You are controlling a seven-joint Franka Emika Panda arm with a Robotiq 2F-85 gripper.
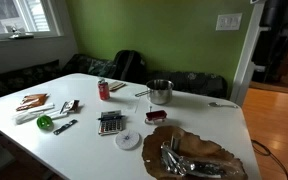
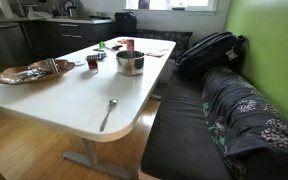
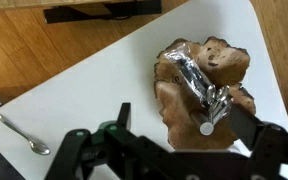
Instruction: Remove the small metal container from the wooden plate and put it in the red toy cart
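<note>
Directly ahead of the end effector, which hung released, presumably to straddle it, the small metal container lay among cutlery on the wooden plate, while the red toy cart sat well apart, outside wrist view.

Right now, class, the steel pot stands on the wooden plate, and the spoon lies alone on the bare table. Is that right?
No. The steel pot stands on the white table itself, well apart from the wooden plate, as an exterior view shows. The spoon does lie alone on the bare table.
</note>
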